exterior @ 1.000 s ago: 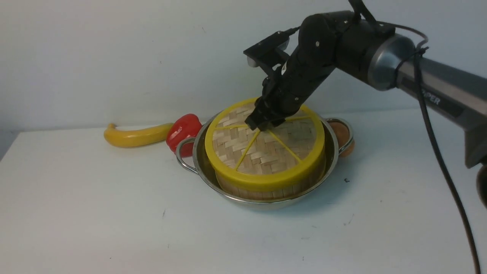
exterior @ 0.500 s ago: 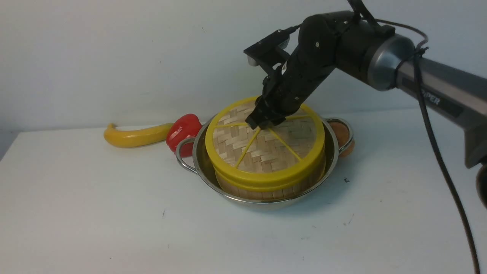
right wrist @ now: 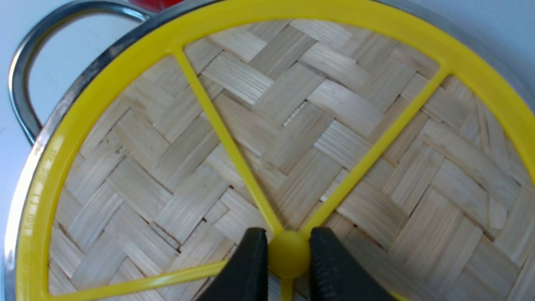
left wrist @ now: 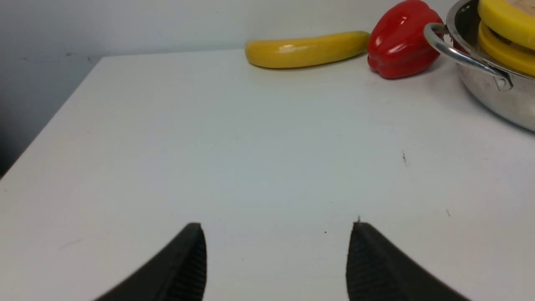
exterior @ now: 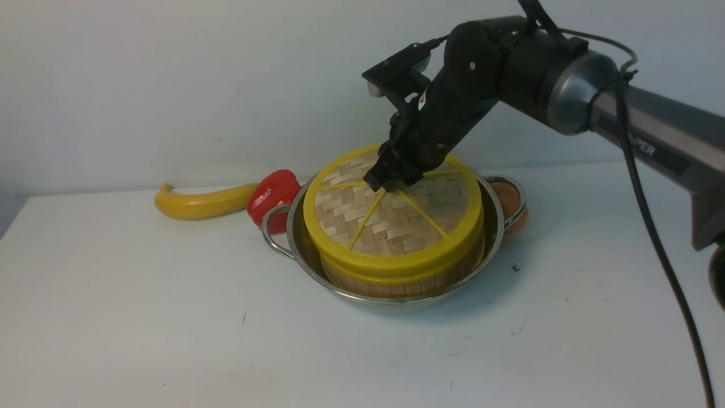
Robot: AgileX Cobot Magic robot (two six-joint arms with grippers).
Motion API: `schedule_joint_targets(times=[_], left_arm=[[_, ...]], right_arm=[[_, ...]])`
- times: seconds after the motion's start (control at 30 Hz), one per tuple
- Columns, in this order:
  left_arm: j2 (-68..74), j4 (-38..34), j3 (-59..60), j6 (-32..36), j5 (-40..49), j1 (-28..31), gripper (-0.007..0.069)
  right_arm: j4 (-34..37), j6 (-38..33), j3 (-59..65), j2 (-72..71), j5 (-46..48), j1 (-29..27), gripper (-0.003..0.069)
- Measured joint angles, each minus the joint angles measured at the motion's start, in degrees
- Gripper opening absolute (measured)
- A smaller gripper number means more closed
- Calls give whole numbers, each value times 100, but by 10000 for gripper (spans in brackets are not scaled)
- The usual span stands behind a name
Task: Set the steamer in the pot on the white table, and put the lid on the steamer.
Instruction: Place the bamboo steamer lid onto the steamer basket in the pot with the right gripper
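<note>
All three cameras, wrists closest, share the pot [exterior: 391, 302].

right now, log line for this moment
right gripper shut on lid knob | lid atop steamer in pot | left gripper open

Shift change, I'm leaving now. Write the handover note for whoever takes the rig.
Left gripper: open, empty, over the table.
Right gripper: shut on the centre knob of the lid.
Steamer sits in the pot. The lid lies on the steamer, seemingly a little off-centre toward the robot's left.
Done: steamer in pot, lid on top.
Left: check the lid sits square, open the right gripper, lift clear.
</note>
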Motion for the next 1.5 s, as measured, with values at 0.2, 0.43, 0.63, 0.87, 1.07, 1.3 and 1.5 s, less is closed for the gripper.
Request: schedule_joint_targets(times=[0.2, 0.43, 0.63, 0.87, 1.07, 1.3, 1.5], left_arm=[[0, 0, 0, 0, 0, 0, 419], [0, 0, 0, 0, 0, 0, 419], [0, 0, 0, 0, 0, 0, 419], [0, 0, 0, 0, 0, 0, 419], [0, 0, 0, 0, 0, 0, 419], [0, 0, 0, 0, 0, 0, 419], [0, 0, 0, 0, 0, 0, 419]], right_arm=[[46, 0, 0, 0, 0, 2, 139], [-364, 173, 0, 0, 99, 2, 139], [-404, 264, 0, 0, 117, 2, 139], [-157, 183, 0, 0, 117, 2, 139], [-126, 150, 0, 0, 112, 2, 139], [-126, 94, 0, 0, 39, 2, 139], [-126, 88, 0, 0, 27, 2, 139]])
